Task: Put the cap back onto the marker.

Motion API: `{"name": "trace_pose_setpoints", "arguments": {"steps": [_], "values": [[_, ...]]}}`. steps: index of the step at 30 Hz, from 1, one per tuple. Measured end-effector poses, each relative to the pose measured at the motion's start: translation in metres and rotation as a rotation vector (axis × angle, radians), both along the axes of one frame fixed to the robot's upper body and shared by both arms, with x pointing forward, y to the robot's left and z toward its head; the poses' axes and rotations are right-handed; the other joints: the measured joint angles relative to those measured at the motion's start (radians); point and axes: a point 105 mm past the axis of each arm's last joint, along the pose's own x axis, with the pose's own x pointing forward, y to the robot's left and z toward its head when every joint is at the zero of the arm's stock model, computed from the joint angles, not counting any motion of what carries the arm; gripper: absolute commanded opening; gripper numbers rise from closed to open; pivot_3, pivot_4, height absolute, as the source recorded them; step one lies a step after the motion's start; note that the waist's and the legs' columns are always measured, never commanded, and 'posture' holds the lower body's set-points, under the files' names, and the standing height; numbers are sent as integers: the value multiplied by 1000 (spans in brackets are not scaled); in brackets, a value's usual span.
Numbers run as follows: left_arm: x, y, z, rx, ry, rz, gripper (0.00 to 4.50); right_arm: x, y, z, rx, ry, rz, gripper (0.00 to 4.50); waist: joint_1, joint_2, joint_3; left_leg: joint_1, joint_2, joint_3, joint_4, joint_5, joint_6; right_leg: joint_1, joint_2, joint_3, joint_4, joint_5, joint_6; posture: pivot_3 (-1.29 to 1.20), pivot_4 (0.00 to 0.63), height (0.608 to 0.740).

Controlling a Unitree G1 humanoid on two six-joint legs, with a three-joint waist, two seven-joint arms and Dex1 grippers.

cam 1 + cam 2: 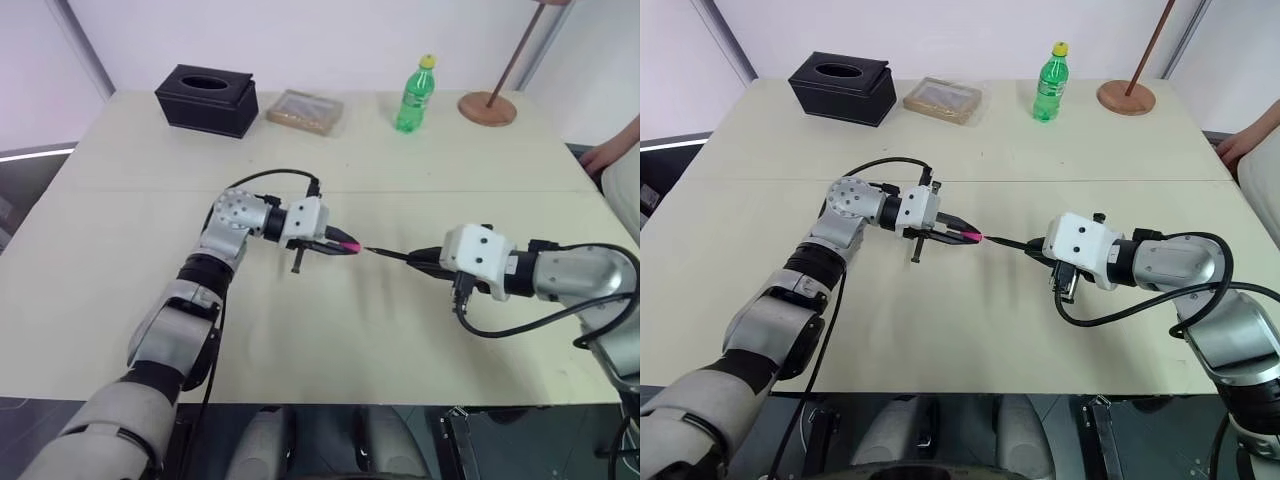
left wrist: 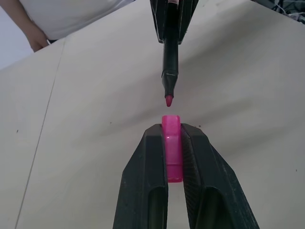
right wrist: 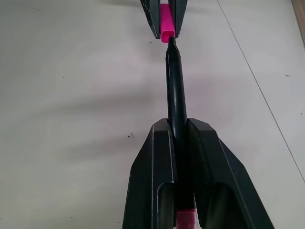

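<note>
- My left gripper [image 2: 174,143] is clamped on the cap [image 2: 171,143], the pink cylinder pinched between both fingers with its open end poking out past the tips.
- My right gripper [image 3: 180,138] is closed around the marker [image 3: 175,90], holding the black barrel so that the tip end juts out toward my other hand.
- Both pieces are lifted off the table [image 1: 330,340], near its middle, and pointed at each other.
- In the left wrist view the pink tip sits just short of the cap's mouth, close but apart, and roughly in line with it.
- So picking up and lining up look done to me; the cap is not yet on.
- What is left, as I judge it: close the small gap along the marker's axis, seat the cap firmly, then let go.
- The bottle [image 1: 414,95], the tissue box [image 1: 207,98] and the person's hand [image 1: 610,152] are well away from this.
</note>
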Motion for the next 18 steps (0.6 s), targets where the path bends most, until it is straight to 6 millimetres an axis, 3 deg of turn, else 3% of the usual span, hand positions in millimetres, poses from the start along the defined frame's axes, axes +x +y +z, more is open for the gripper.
{"name": "trace_pose_setpoints", "arguments": {"steps": [18], "values": [[-2,-6,3,-9,-1,-16,0,-1,3,2,7,-3,-1,60,0,0,0,0,0,0,0,0,0,0,0,0,0,0,0,0,150,740]]}}
